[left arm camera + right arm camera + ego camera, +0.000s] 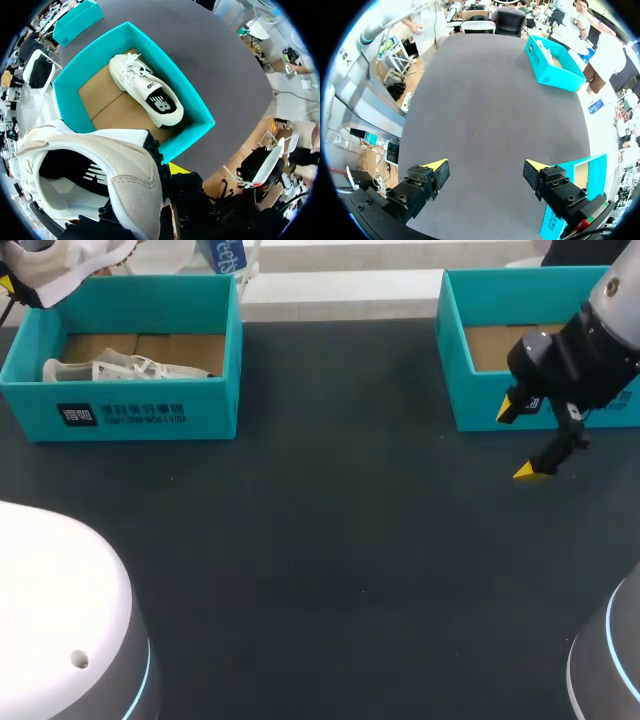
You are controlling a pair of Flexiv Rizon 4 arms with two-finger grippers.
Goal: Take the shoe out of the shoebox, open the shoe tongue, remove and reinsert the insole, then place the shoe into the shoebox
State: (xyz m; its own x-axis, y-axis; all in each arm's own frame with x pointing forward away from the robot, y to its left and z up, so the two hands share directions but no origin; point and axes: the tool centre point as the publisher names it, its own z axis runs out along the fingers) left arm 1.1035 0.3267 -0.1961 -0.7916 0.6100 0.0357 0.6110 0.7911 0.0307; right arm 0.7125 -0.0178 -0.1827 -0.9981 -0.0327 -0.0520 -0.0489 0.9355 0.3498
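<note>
- Shoe (117, 172) (72, 264), white with a grey heel patch, hangs in the air at the far left, above the far-left corner of the left shoebox (150, 405) (196, 112).
- Left gripper (167, 162) pinches this shoe at the heel end. One yellow tip shows just beside the heel, and the other finger is hidden by the shoe.
- Second shoe (120, 368) (147, 92), also white, stands upright on the cardboard floor of the left shoebox, along the near wall.
- Right gripper (520, 440) (487, 167) hangs over the dark table (330, 540) with its fingers spread wide and nothing between them, just in front of the near wall of the right shoebox (470, 400) (590, 162).
- Right shoebox shows only its bare cardboard floor; part of it is hidden behind the arm.
</note>
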